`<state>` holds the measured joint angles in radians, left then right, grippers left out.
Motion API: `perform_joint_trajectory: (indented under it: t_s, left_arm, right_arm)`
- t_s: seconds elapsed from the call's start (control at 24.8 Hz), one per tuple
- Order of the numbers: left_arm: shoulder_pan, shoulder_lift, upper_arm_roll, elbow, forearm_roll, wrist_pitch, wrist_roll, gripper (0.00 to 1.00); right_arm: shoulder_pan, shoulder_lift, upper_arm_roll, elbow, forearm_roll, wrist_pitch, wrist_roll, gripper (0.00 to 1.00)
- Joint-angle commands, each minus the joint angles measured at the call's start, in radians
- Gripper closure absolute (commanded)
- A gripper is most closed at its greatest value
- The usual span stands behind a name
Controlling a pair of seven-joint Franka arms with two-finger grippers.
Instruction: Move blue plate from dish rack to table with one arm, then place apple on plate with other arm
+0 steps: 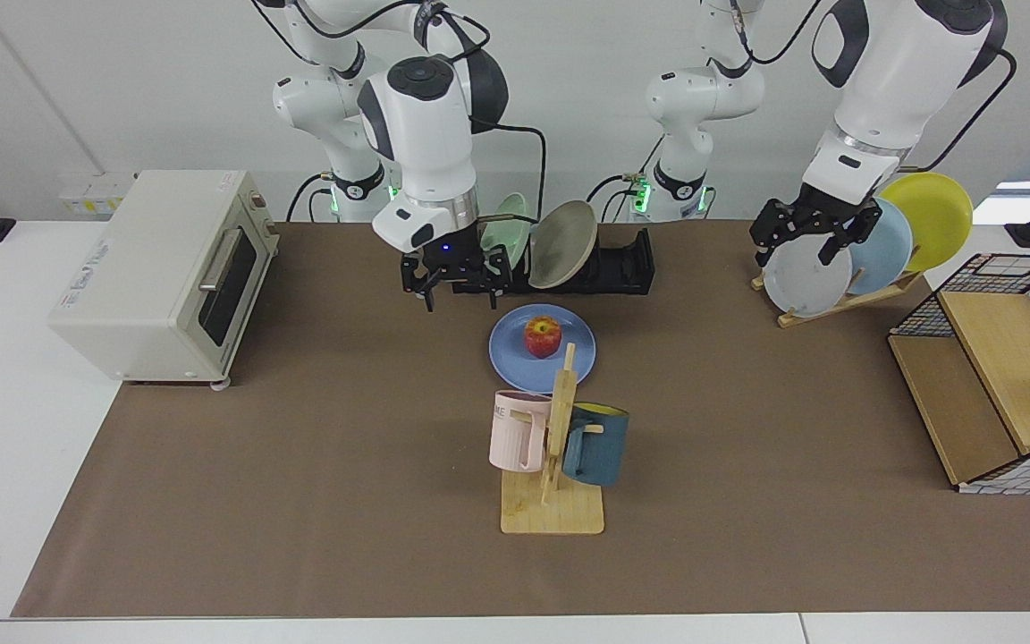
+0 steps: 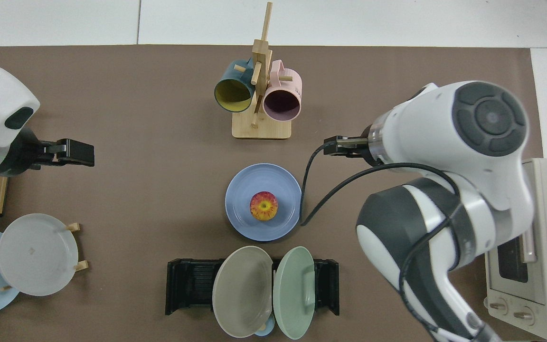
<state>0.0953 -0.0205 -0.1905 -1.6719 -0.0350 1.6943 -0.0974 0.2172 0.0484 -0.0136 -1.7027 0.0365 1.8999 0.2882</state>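
The blue plate (image 1: 513, 354) (image 2: 241, 203) lies flat on the brown mat of the table (image 1: 345, 465), just in front of the black dish rack (image 1: 627, 265) (image 2: 190, 285). The apple (image 1: 543, 336) (image 2: 263, 205) sits at the plate's middle, free of any gripper. My right gripper (image 1: 455, 284) hovers open and empty above the mat, off the plate's rim toward the toaster; in the top view it shows beside its own wrist. My left gripper (image 1: 803, 236) (image 2: 76, 153) waits open and empty in front of the wooden plate stand.
The rack still holds a beige plate (image 1: 562, 232) and a green plate (image 1: 504, 229). A mug tree (image 1: 555, 447) stands close in front of the blue plate. A toaster oven (image 1: 166, 268), a wooden plate stand (image 1: 837, 300) and a wire basket (image 1: 1007, 367) flank the mat.
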Motion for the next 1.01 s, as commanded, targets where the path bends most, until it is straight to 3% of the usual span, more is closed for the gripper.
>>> perform_joint_trajectory:
  t_s: [0.0,0.4,0.97]
  left_arm:
    - [-0.005,-0.007,0.008,-0.017,-0.014,0.021,0.013,0.00]
    - [-0.006,-0.006,0.008,-0.017,-0.014,0.021,0.013,0.00]
    - [-0.008,-0.006,0.008,-0.015,-0.014,0.021,0.012,0.00]
  right_arm:
    - [-0.091,-0.047,0.014,-0.022,0.025,-0.025,-0.107,0.00]
    - [-0.190,-0.056,0.012,-0.017,0.003,-0.042,-0.207,0.00]
    - [-0.187,-0.053,0.014,-0.015,-0.007,-0.064,-0.199,0.00]
